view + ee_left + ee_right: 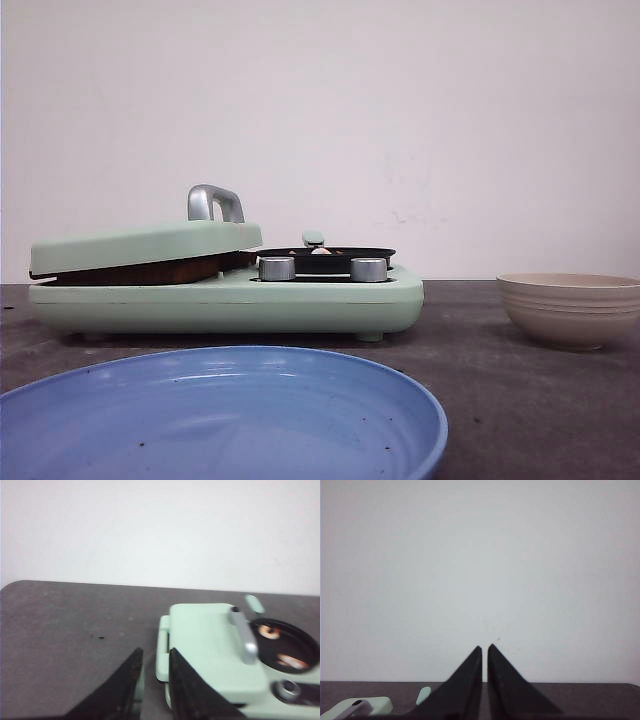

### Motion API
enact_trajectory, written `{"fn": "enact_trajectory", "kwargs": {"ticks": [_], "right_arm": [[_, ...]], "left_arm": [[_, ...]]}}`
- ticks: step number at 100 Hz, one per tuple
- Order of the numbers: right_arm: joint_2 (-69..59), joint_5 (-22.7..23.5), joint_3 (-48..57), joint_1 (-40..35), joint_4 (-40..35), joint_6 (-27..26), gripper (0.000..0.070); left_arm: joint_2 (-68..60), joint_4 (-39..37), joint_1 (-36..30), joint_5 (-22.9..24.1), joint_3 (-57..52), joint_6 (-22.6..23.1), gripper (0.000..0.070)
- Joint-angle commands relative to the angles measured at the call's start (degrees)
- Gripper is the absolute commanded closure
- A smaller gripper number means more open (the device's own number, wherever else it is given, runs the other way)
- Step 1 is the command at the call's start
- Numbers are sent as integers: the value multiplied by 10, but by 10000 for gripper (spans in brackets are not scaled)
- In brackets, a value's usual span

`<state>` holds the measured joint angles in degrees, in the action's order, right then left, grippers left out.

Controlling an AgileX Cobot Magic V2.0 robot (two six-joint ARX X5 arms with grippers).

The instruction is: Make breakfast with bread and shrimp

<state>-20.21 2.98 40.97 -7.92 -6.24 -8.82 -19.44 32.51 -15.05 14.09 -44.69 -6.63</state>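
Note:
A mint-green breakfast maker (230,295) stands on the dark table. Its lid (150,245), with a metal handle (213,203), lies almost shut. A brown strip, the bread's crust (150,271), shows in the slit under it; the rest of the bread is hidden. The small black pan (325,258) beside the lid holds shrimp (320,250), seen as two orange-pink pieces (271,631) in the left wrist view. My left gripper (155,655) hovers by the maker's hinge end, narrowly open and empty. My right gripper (484,647) is shut, empty, raised facing the wall.
A blue plate (300,380) lies at the front of the table. A beige bowl (570,308) stands to the right of the maker. Two metal knobs (277,268) sit on the maker's front. A white wall closes the back.

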Motion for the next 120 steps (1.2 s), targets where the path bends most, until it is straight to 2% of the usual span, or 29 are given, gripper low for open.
{"fn": "enact_trajectory", "kwargs": {"ticks": [1, 8, 16, 35, 61, 74, 84, 99, 107, 115, 120], "right_arm": [[1, 0, 2, -1, 5, -1, 690], [1, 0, 2, -1, 5, -1, 690], [1, 0, 2, -1, 5, -1, 690], [1, 0, 2, -1, 4, -1, 690], [1, 0, 2, -1, 5, -1, 690], [1, 0, 2, -1, 4, -1, 690], [1, 0, 2, -1, 5, -1, 690], [1, 0, 2, -1, 4, -1, 690], [1, 0, 2, -1, 4, -1, 690], [1, 0, 2, -1, 4, -1, 690], [1, 0, 2, -1, 4, -1, 690]], "left_arm": [[25, -78, 23, -52, 82, -7, 700], [47, -116, 55, -120, 150, -5, 700], [67, -145, 85, -146, 214, -2, 700], [116, -219, 125, -139, 338, -1, 700], [184, -217, 139, -135, 422, 1, 700], [193, -214, 139, -135, 439, 3, 700], [193, -214, 139, -132, 439, 28, 700], [193, -214, 139, -124, 439, 42, 700], [193, -215, 138, -127, 439, 40, 700], [193, -218, 130, -130, 439, 9, 700], [193, -218, 123, -130, 439, 10, 700]]}}
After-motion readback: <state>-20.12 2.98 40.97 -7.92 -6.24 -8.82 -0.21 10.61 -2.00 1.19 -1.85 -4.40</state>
